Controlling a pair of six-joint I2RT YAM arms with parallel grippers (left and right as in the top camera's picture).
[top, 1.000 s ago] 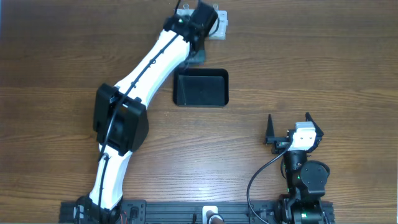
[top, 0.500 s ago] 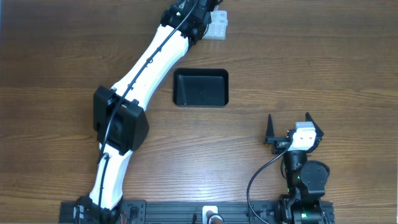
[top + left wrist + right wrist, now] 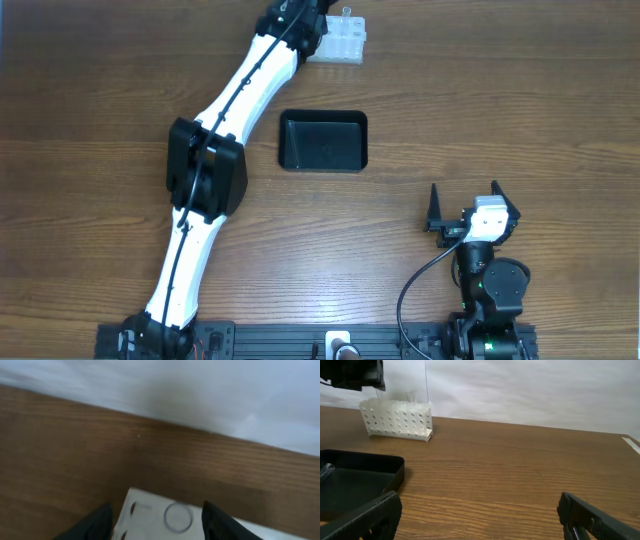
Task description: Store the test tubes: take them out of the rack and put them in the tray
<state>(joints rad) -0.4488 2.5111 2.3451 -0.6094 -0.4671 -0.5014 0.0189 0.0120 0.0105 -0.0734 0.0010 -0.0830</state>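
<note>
We list: left arm [image 3: 250, 85], white tubular links, black elbow housing, black cable alongside; right arm [image 3: 488, 280], black joints, white wrist block, black claw [image 3: 465, 190], looping black cable.

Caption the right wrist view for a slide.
Open right gripper faces the black tray and white test tube rack across the wooden table.

Rack [image 3: 340, 42]: white, perforated side walls, upright, at the middle of the table's far edge.
Test tube [image 3: 411, 396]: clear, standing upright in the rack, rim above its top.
Tray [image 3: 323, 115]: black, rectangular, shallow, rounded corners; mid-table, near the rack but apart from it.
</note>
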